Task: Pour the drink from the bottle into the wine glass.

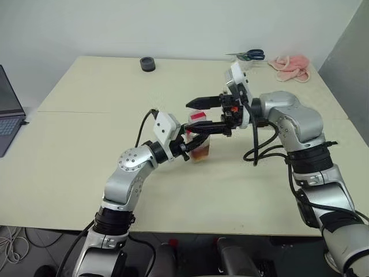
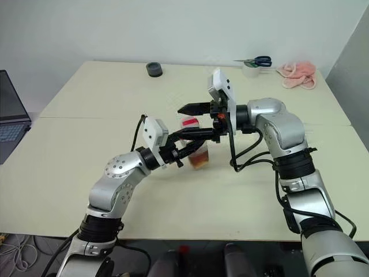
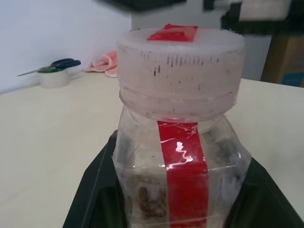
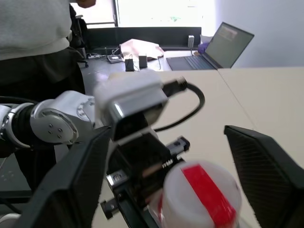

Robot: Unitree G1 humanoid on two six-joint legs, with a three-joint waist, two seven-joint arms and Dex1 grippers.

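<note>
My left gripper (image 2: 183, 151) clenches the bottle (image 2: 198, 151) upright at the table's (image 1: 86, 173) middle, drink (image 1: 201, 152) low inside. My right gripper (image 2: 199, 120) hangs spread wide about the cap (image 4: 202, 194). If I close off-centre and twist, the bottle may turn in my left jaws and spill.

text: none legible | bottle (image 3: 180, 156): plain red strip, no lettering readable
</note>
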